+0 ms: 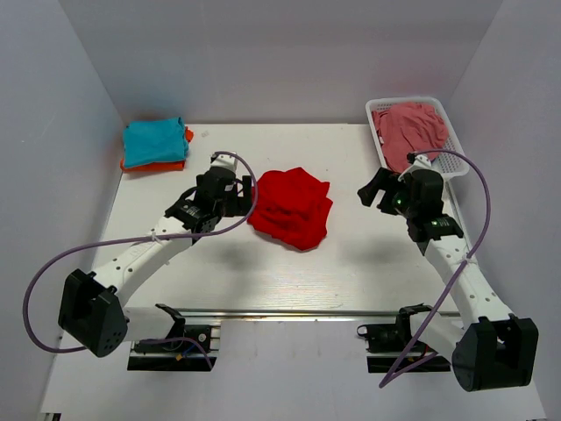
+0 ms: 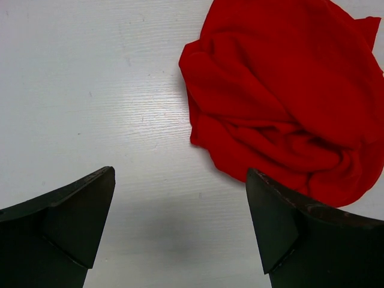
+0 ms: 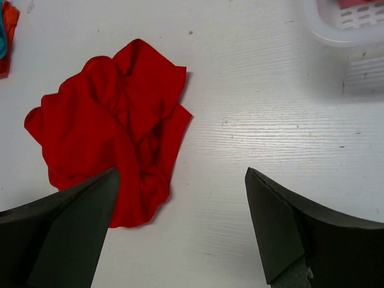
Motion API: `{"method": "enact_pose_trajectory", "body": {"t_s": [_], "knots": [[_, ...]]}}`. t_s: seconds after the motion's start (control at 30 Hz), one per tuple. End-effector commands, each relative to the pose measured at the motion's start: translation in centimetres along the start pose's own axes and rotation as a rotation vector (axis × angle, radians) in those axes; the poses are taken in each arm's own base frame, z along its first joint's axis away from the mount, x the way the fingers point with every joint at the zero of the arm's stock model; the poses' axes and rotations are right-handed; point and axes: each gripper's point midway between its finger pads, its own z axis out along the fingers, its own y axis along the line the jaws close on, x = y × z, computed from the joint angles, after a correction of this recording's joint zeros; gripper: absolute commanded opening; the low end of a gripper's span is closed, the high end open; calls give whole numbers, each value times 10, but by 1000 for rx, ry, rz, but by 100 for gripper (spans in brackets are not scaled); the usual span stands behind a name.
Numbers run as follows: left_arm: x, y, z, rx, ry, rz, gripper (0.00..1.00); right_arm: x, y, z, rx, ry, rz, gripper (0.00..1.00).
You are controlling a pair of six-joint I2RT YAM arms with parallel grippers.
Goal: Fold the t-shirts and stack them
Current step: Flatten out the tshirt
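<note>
We note the red t-shirt (image 1: 291, 209) lying crumpled, not folded, approx. mid-table, on the white table (image 1: 351, 254). It sits between the two arms and neither of them touches it.

Left gripper (image 1: 244, 195): just beside the shirt's left edge. In the left wrist view the jaws stand wide apart with nothing between them, only bare tabletop under the gap (image 2: 180, 174). The red t-shirt (image 2: 288, 96) lies ahead and to the right there, and its lower fold runs behind the right-hand finger tip.

Right gripper (image 1: 375, 189): off the shirt's right side, w/ a clear strip of table between. In the right wrist view the jaws are also spread and hold nothing (image 3: 180, 174). The red t-shirt (image 3: 114, 126) is ahead-left, its near edge behind the left-hand finger tip.

Far left corner: teal t-shirt (image 1: 154, 140), folded, lying on top of the orange t-shirt (image 1: 166, 165), only the orange edges showing.

Far right corner: white basket (image 1: 456, 153) holding a loose pink cloth (image 1: 408, 127). We can't tell what garment it is.
</note>
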Motion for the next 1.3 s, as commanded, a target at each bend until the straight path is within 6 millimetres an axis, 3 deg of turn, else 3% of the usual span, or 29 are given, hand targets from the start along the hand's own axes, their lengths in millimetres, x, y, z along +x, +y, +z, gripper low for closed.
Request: {"method": "enact_pose_trajectory", "body": {"t_s": [0.0, 0.13, 0.37, 0.5, 0.7, 0.87, 1.03, 1.1, 1.13, 1.27], "knots": [[-22, -11, -6, 58, -52, -16, 100, -17, 17, -6, -88, -69, -43, 90], [-24, -22, -4, 114, -70, -24, 100, -13, 27, -6, -155, -65, -78, 90], [-18, -37, 18, 149, -16, -11, 100, 1, 33, 7, -220, 13, -115, 90], [-13, -47, 35, 169, 12, -5, 100, 14, 50, 7, -343, 77, -197, 90], [-9, -47, 57, 131, 23, 10, 100, 24, 64, 24, -427, 135, -255, 90], [-8, -49, 76, 123, 29, 6, 100, 37, 73, 49, -438, 205, -309, 90], [-21, -59, 85, 185, -1, -17, 100, 34, 83, 74, -418, 224, -337, 90], [-26, -59, 88, 189, -3, -50, 98, 44, 85, 86, -410, 253, -336, 90], [-33, -58, 88, 196, -12, -58, 98, 33, 90, 90, -407, 230, -341, 90], [-32, -63, 97, 244, -6, -89, 97, 34, 92, 110, -370, 248, -367, 90]]}}
